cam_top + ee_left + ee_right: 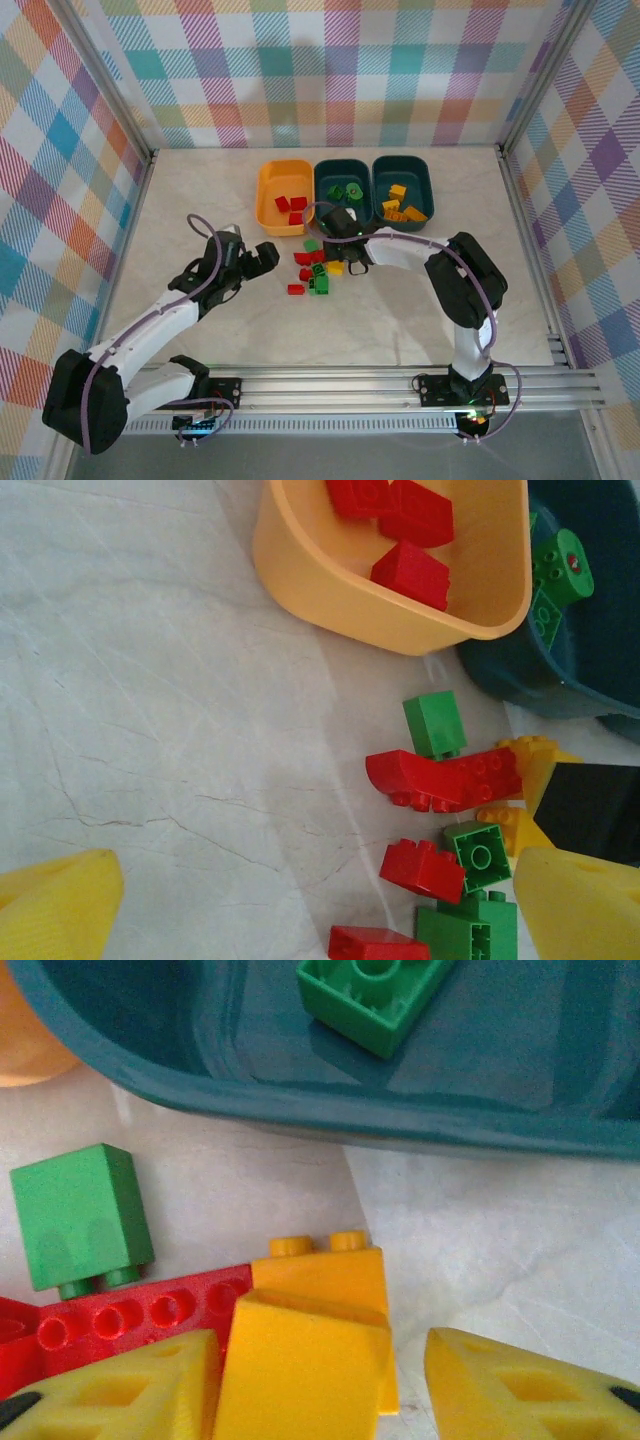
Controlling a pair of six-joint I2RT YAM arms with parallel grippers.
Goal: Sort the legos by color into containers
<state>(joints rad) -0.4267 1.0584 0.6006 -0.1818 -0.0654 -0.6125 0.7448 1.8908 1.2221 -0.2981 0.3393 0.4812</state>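
**Right gripper (330, 1385) straddles a yellow brick (315, 1290) in the loose pile (315, 272), jaws half-open, a gap on one side.**
It should centre, squeeze clear of the adjoining red brick (130, 1310), then lift to the right-hand teal tub (429, 186); left gripper (258, 262) hangs wide open.

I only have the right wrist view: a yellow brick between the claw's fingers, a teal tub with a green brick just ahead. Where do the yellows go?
Observer: From above, yellow bricks lie in a second teal tub, right of that one.
Operator: And the reds?
Observer: Red bricks are in the orange tub, on the left.
Operator: What about the left claw?
Observer: It hangs open left of the loose pile, holding nothing.
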